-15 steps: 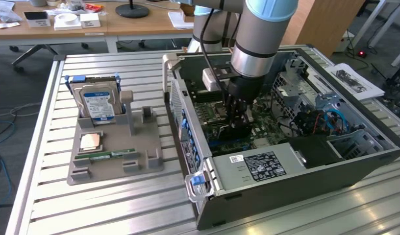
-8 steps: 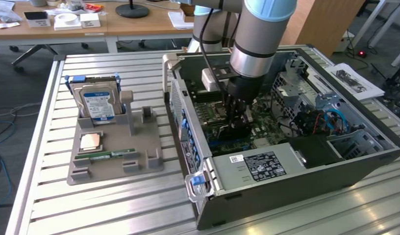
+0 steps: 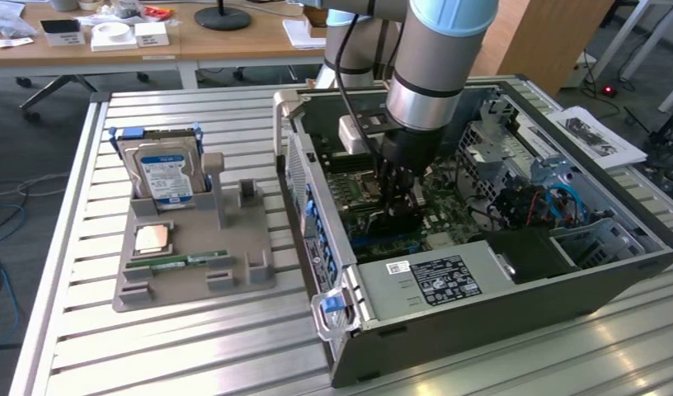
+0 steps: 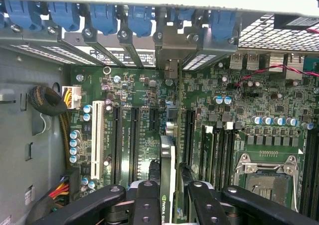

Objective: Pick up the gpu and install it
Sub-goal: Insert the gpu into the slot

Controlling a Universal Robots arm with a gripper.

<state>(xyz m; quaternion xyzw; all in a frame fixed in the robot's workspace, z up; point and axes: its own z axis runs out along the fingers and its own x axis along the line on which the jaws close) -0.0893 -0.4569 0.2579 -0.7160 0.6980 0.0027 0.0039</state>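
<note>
One arm reaches down into one open computer case (image 3: 600, 280) lying on the slatted table (image 3: 182, 346). Its pincer (image 3: 401, 216) is narrowed around one gpu (image 4: 167, 185), held edge-on just above the green motherboard (image 4: 239, 95), in line with the expansion slots and with its silvery bracket end toward the case's rear wall of blue clips. On the exterior view's left, one grey holder tray (image 3: 237, 285) carries one blue-labelled hard drive (image 3: 164, 173) standing upright at its far end, one square chip (image 3: 152, 238) lying flat, and one narrow green memory stick (image 3: 189, 259) lying flat near its front.
</note>
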